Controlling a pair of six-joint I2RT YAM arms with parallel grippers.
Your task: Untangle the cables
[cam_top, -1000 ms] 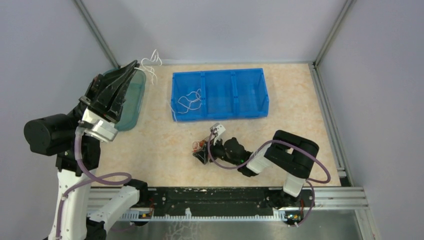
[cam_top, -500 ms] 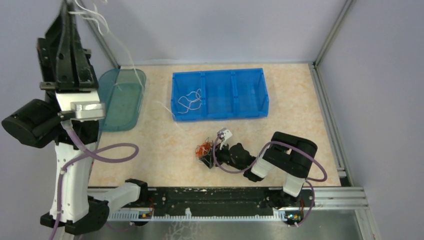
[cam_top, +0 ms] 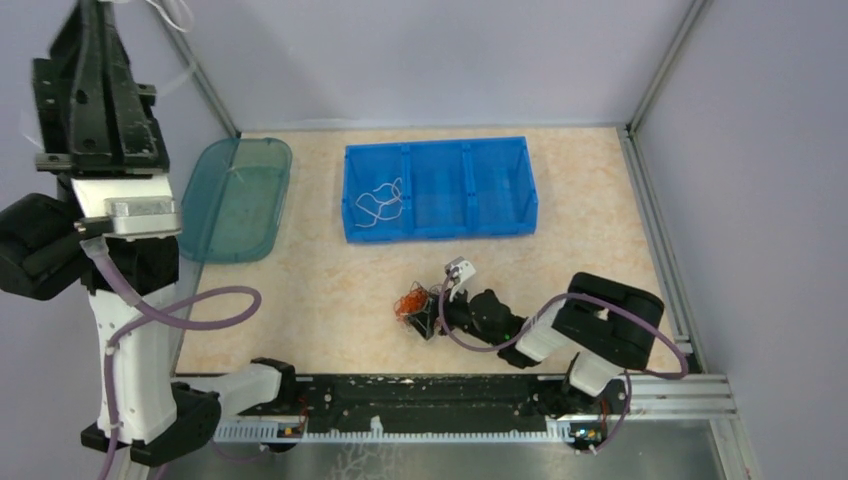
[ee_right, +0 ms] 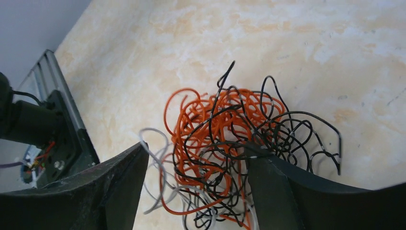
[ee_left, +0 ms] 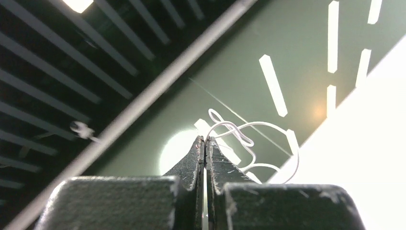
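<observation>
On the table [cam_top: 300, 300], the blue three-part bin [cam_top: 497, 190] at the far side already has a freed white cable [cam_top: 380, 205] in its left compartment, and a teal lid [cam_top: 235, 200] lies to its left. The left tool [ee_left: 205, 143], high at the left, is clamped on a second white cable [ee_left: 261, 123]. The right tool [ee_right: 197, 151], jaws apart, straddles the near tangle [ee_right: 215, 129] of orange, black and white cables. Its tight knots look like most of the remaining work.

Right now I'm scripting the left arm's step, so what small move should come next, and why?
Probably swing the left tool over to the blue bin and lower it: its jaws are pinched shut on a white cable held high, and a second white cable lies in the bin's left compartment.
</observation>
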